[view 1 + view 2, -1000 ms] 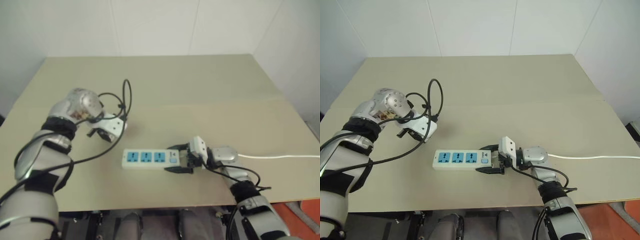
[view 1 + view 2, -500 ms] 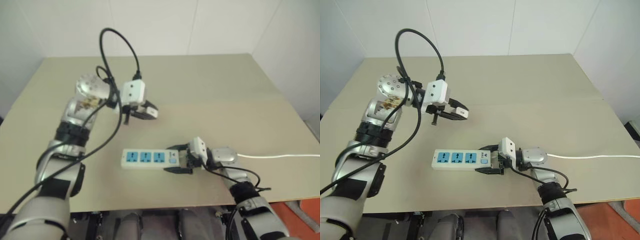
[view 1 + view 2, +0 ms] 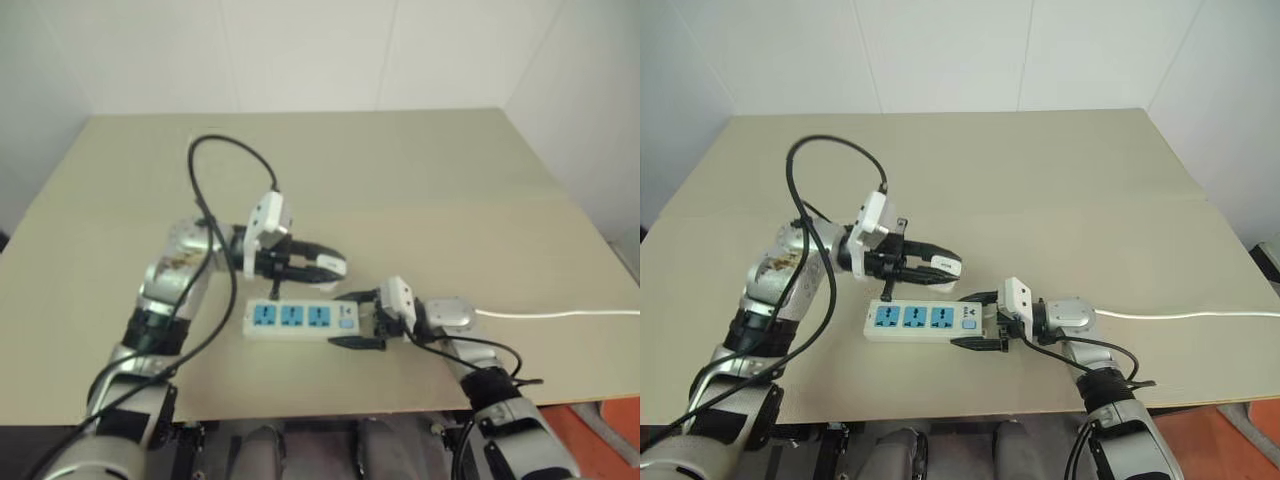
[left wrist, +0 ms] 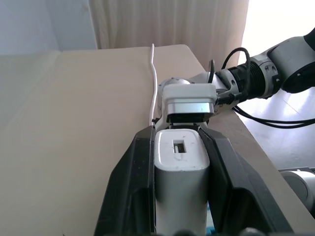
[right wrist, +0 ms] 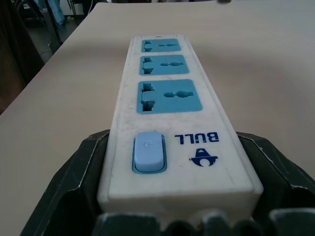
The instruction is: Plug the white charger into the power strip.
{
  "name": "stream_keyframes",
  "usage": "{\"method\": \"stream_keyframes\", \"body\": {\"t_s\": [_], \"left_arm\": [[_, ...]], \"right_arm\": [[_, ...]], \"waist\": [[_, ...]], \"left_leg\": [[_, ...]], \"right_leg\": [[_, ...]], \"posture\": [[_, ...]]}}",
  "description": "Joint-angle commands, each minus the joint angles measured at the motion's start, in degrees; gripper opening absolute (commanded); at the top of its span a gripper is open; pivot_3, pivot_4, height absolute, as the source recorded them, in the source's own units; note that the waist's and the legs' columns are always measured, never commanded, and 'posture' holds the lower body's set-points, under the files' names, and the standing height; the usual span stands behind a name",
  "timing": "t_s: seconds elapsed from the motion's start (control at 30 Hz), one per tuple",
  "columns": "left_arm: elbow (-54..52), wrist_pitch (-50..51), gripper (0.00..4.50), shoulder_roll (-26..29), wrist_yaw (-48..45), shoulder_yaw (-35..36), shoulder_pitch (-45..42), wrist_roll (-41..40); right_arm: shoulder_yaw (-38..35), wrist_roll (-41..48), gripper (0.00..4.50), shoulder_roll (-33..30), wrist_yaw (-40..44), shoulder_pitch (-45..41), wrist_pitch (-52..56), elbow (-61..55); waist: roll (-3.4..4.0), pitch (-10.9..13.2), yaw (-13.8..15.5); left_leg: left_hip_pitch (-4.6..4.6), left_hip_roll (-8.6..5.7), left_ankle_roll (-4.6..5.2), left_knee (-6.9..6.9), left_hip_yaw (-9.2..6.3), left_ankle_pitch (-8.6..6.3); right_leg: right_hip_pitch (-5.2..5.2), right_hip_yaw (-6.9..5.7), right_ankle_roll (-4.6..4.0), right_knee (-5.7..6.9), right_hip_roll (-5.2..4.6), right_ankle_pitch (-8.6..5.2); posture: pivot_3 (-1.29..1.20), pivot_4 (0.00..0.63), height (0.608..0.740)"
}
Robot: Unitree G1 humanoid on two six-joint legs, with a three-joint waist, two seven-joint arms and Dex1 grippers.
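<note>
The power strip (image 3: 910, 318) lies on the tan table, a long white bar with three blue sockets (image 5: 166, 95) and a pale blue switch (image 5: 148, 151). My right gripper (image 3: 978, 321) is shut on its switch end, one black finger (image 5: 81, 169) on each long side. The white charger (image 4: 180, 162) sits between the black fingers of my left gripper (image 3: 940, 267), which is shut on it and points level toward the right. In the eye views the charger (image 3: 949, 266) hovers just beyond the strip's right-hand sockets, apart from them.
The strip's thin white cord (image 3: 1185, 315) runs off to the table's right edge. A black cable (image 3: 830, 150) loops up from my left arm. The tan table (image 3: 1060, 190) stretches bare toward the white walls behind it.
My left arm has swung up and to the right, bringing the charger from over the table's left side to just above the strip. The right gripper and the strip stayed put.
</note>
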Motion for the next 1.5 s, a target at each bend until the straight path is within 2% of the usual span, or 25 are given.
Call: {"method": "stream_keyframes", "body": {"t_s": [0.03, 0.5, 0.63, 0.8, 1.23, 1.5], "left_arm": [[-3.7, 1.0, 1.02, 0.5, 1.4, 0.3, 1.1, -1.8], [-6.0, -0.2, 1.02, -4.2, 6.8, 1.2, 11.3, -6.3], [-4.2, -4.5, 1.02, -4.4, 6.2, 0.2, 12.3, -4.3], [-2.3, -7.4, 1.02, -5.4, 4.9, 0.4, 13.4, -5.5], [6.3, -15.0, 1.02, -4.0, -1.1, -0.5, 13.4, -2.9], [8.4, -18.1, 1.02, -5.2, -1.1, -1.2, 13.6, -2.4]], "right_arm": [[1.1, 0.0, 3.4, 0.4, 0.5, 1.0, 0.3, -0.1], [1.1, -0.1, 3.4, 0.4, 0.5, 0.9, 0.4, 0.1], [1.0, 0.0, 3.4, 0.3, 0.5, 1.0, 0.6, 0.0], [1.0, 0.0, 3.4, 0.2, 0.3, 1.0, 0.8, -0.1], [0.9, -0.1, 3.4, 0.0, 0.1, 1.0, 1.2, -0.3], [0.8, -0.2, 3.4, -0.1, -0.2, 1.2, 1.6, -0.8]], "waist": [[0.0, 0.0, 0.0], [-0.01, 0.0, 0.0], [-0.02, 0.0, 0.0], [-0.02, -0.1, 0.0], [-0.03, -0.1, 0.0], [-0.04, -0.1, 0.1]], "left_leg": [[0.03, 0.0, 0.0, 0.0, 0.0, 0.0], [0.09, 0.01, 0.0, -0.02, 0.02, 0.0], [0.1, 0.01, 0.0, -0.02, 0.02, 0.0], [0.11, 0.0, 0.0, -0.02, 0.03, 0.0], [0.13, 0.0, 0.0, -0.03, 0.03, 0.0], [0.46, 0.0, 0.01, -0.08, 0.01, -0.01]], "right_leg": [[0.02, 0.0, 0.0, 0.0, 0.0, 0.0], [0.06, 0.03, 0.0, -0.01, -0.01, 0.0], [0.07, 0.03, -0.01, -0.01, -0.01, 0.0], [0.08, 0.03, -0.01, -0.03, -0.02, 0.0], [0.12, 0.02, -0.01, -0.05, -0.02, 0.0], [0.5, -0.01, 0.0, -0.16, -0.02, 0.0]], "posture": [[0.0, 0.15, 0.74], [0.0, 0.15, 0.74], [0.0, 0.15, 0.74], [0.0, 0.15, 0.74], [0.0, 0.15, 0.74], [0.0, 0.15, 0.74]]}}
